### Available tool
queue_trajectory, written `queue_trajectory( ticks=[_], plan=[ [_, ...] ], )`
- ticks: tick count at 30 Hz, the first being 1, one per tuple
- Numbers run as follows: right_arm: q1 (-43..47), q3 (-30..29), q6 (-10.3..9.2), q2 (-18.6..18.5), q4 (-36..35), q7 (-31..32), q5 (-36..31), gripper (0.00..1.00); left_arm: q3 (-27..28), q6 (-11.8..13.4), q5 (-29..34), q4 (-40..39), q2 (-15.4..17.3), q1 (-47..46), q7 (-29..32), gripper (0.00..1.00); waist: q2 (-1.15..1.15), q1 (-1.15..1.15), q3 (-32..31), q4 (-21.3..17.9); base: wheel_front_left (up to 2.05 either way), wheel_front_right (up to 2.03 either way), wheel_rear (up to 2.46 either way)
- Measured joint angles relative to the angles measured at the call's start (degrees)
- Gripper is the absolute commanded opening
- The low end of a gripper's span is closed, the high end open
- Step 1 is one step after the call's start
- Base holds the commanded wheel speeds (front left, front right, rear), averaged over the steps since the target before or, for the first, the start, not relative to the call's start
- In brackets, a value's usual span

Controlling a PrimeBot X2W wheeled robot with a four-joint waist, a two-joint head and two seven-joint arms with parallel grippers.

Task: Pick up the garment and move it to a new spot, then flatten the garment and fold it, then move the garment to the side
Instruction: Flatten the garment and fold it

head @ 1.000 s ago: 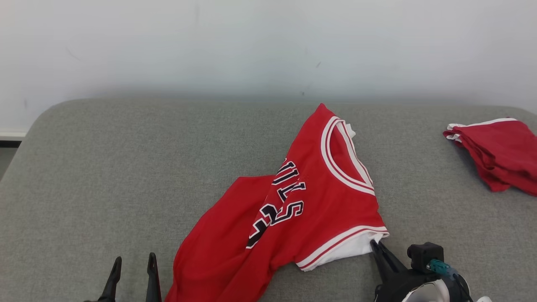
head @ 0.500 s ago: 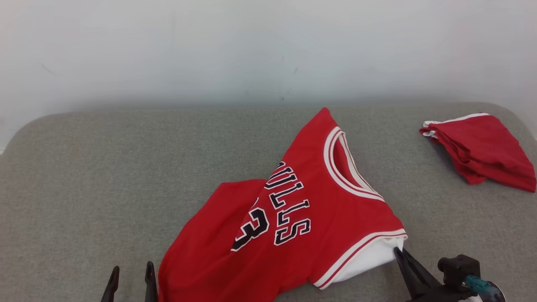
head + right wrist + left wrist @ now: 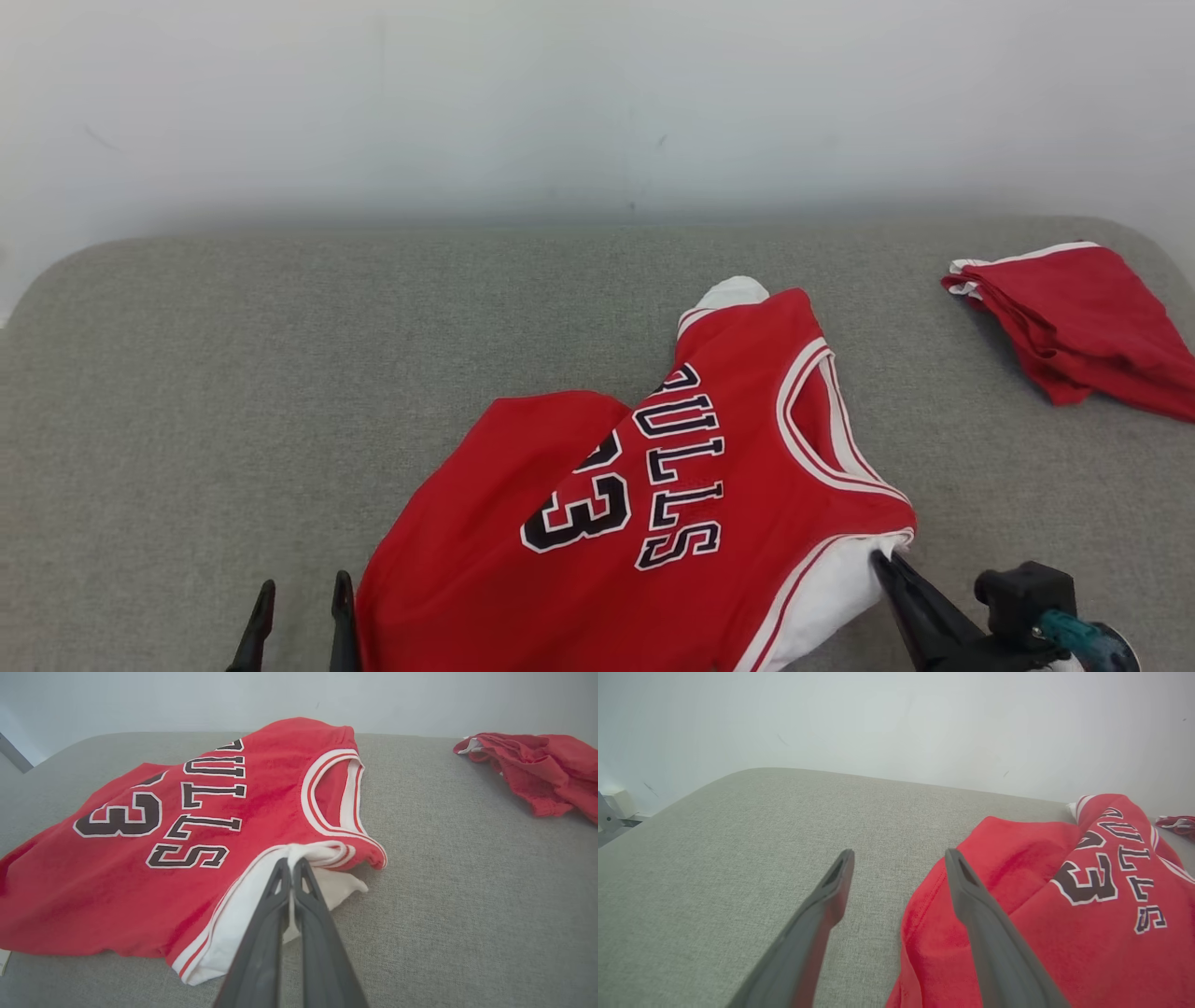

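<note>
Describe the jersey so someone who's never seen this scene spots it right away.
On the wide grey cushion, look near the front middle, where the right gripper pinches a white-trimmed edge. That's the jersey: spread out, with black lettering and 33, unlike the unlettered red garment bunched at the far right.

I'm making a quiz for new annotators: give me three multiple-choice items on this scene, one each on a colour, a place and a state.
1. What colour fills the jersey's lettering? A. white B. black C. blue
2. Where on the grey cushion lies the bunched red cloth? A. far right B. far left C. under the jersey
3. How is the right claw? A. open above the cushion B. shut on the jersey's white edge C. shut on nothing
Answers: 1 B, black letters outlined in white; 2 A, it sits apart near the right end; 3 B, it pinches white fabric in the right wrist view.
</note>
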Motion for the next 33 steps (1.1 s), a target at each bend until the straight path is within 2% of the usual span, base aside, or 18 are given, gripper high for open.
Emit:
queue_trajectory(
  ticks=[4,9,15,21,22,23,24,28,33],
  plan=[
    [-3.7,1.5,0.0,0.0,4.8,0.4,-1.4,0.0,-0.4,0.0,-0.2,0.2,0.0,0.0,0.0,1.0,0.0,0.0,-0.4,1.4,0.0,0.0,0.0],
    [-10.6,3.3,0.0,0.6,15.9,-1.3,-1.1,0.0,-0.4,0.0,-0.2,0.5,0.0,0.0,0.0,1.0,0.0,0.0,-0.6,3.1,0.0,0.0,0.0],
    [-18.9,4.5,0.0,2.2,30.0,-7.7,-0.6,0.0,-0.7,0.0,-0.2,0.7,0.0,0.0,0.0,1.0,0.0,0.0,-0.5,4.7,0.0,0.0,0.0],
    [-26.8,6.4,0.0,4.8,41.9,-14.0,0.2,0.0,-0.6,0.5,-0.7,0.7,0.0,-0.1,0.0,1.0,0.0,0.0,-0.2,4.0,0.0,0.0,0.0],
    [-27.9,6.7,0.0,5.1,43.6,-14.8,0.4,0.06,-0.7,0.5,-0.7,0.7,0.0,-0.2,0.0,1.0,0.0,0.0,-0.1,3.8,0.0,0.0,0.0],
    [-28.8,7.1,0.0,5.4,45.2,-15.6,0.4,0.66,-0.7,0.5,-0.7,0.8,0.0,-0.4,0.0,1.0,0.0,0.0,-0.1,3.7,0.0,0.0,0.0],
    [-29.6,7.7,0.0,5.6,46.7,-16.4,0.4,1.0,-0.7,0.5,-0.7,0.8,0.0,-0.7,0.0,1.0,0.0,0.0,0.0,3.5,0.0,0.0,0.0],
    [-31.3,9.5,0.0,5.8,50.0,-20.2,1.8,1.0,-0.6,0.5,-0.7,0.8,0.0,-1.0,0.0,1.0,0.01,0.0,-0.1,3.2,0.0,0.0,0.0],
    [-30.3,10.8,0.01,4.1,47.2,-23.3,4.0,1.0,-0.1,0.5,-0.7,0.7,0.0,-0.6,0.0,1.0,0.0,0.01,-0.5,2.5,0.0,0.0,0.0]
  ],
)
